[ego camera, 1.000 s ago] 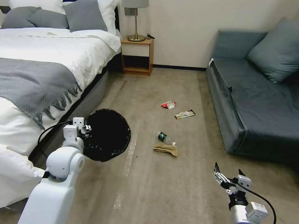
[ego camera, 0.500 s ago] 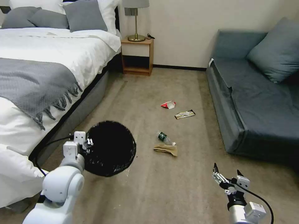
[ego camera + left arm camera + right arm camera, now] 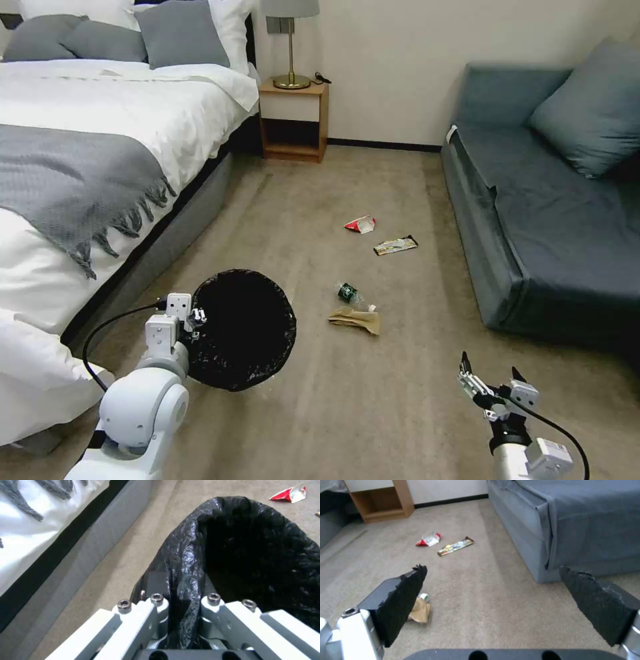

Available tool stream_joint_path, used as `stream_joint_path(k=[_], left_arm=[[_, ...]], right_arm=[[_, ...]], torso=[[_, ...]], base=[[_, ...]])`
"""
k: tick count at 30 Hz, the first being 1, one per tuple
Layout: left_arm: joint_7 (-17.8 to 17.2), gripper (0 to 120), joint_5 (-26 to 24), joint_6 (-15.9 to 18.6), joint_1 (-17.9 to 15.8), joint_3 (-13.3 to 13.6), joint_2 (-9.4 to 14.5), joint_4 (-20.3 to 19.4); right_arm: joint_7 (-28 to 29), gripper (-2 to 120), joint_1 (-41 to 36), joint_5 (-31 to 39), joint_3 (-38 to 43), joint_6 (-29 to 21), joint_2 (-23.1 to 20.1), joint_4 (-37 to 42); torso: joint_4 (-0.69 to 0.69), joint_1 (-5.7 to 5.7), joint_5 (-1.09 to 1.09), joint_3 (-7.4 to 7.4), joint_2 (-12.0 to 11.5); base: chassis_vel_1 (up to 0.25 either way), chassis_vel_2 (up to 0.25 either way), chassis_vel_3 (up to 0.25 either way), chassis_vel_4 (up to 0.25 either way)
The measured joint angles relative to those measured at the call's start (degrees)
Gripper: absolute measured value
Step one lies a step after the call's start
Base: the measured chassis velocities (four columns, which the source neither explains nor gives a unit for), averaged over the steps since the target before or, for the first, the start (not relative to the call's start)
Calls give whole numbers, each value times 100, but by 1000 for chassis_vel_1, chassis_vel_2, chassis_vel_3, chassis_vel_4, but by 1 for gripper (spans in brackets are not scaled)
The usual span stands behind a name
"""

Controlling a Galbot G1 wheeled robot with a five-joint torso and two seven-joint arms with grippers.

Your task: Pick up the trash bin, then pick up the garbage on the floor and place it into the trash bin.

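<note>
My left gripper [image 3: 195,319] is shut on the rim of the trash bin [image 3: 243,329], whose black bag lining [image 3: 253,545] faces the head camera; the bin hangs above the carpet by the bed. On the floor lies the garbage: a crumpled brown paper bag [image 3: 357,321], a small bottle with a green label [image 3: 350,294], a red-and-white packet [image 3: 361,225] and a gold-and-black wrapper [image 3: 395,245]. My right gripper [image 3: 490,379] is open near the bottom right, short of the paper bag [image 3: 419,610]. The packet [image 3: 428,539] and wrapper [image 3: 455,546] lie farther off.
A bed [image 3: 80,167] with a grey throw runs along the left. A blue-grey sofa [image 3: 547,207] stands on the right. A wooden nightstand [image 3: 293,120] with a lamp is at the back wall. Open carpet [image 3: 373,400] lies between the grippers.
My left arm has carried the trash bin down and to the right, nearer to me. The right gripper has dropped slightly and stays open.
</note>
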Motion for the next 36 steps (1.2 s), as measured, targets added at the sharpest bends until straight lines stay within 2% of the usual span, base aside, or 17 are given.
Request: stream_joint_path(k=[23,36], left_arm=[[100,7,-2,-39,-124,24,61,73],[126,7,34,-88,-72,55,52,79]], right_arm=[[-56,100,-17,-15,33,72,0,4],[-56,100,-73,-13,57,190,0,-48]], torso=[[0,0,0,0,0],[0,0,0,1,0]], base=[[0,0,0,0],[-57,54,55,-57]])
